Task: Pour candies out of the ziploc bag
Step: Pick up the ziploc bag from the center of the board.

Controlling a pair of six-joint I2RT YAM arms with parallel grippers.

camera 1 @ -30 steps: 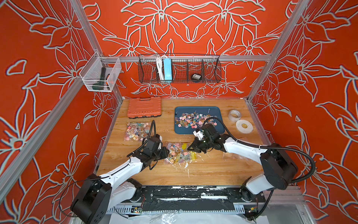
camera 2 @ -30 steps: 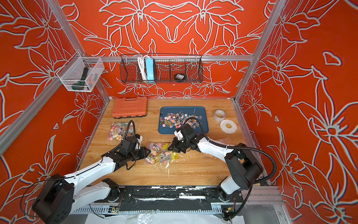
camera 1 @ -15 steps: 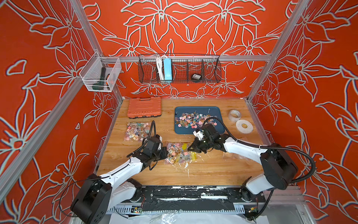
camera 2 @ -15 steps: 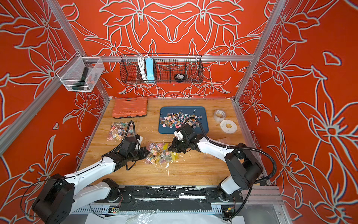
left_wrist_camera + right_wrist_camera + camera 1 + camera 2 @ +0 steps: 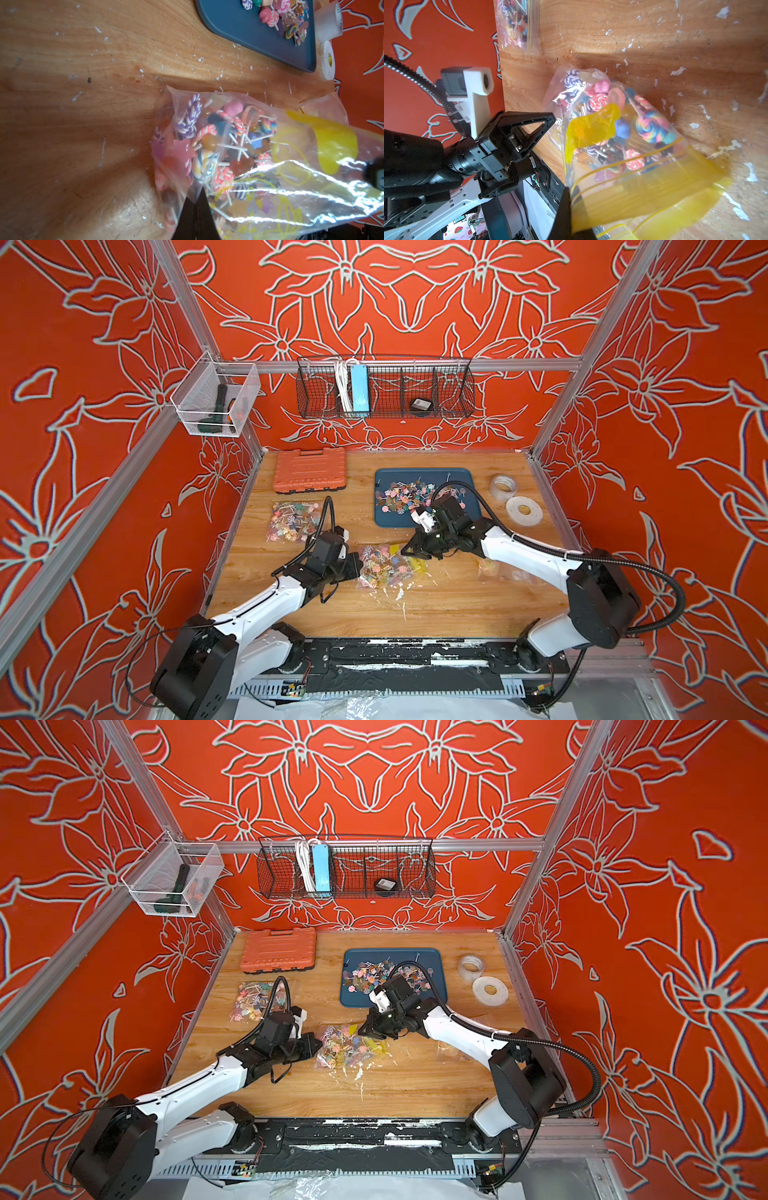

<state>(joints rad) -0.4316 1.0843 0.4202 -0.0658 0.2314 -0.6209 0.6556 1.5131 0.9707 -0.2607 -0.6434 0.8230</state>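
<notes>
Left gripper clamped on one end of ziploc bag; right gripper clamped on its yellow zip end. Candies inside. Bag at middle of table.

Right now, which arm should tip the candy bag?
Probably left: the left gripper is shut on the ziploc bag at its candy-filled end; the right gripper pinches its yellow zip end, nearer the blue tray.

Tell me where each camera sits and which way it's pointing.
Both top views: high over the robot's base, looking down at the table; both arms show.
Left wrist: on the left arm, facing the ziploc bag; left gripper tips show.
Right wrist: on the right arm, facing the bag's yellow end; right gripper, plus the left gripper opposite.
Shared: the bag, everywhere.
</notes>
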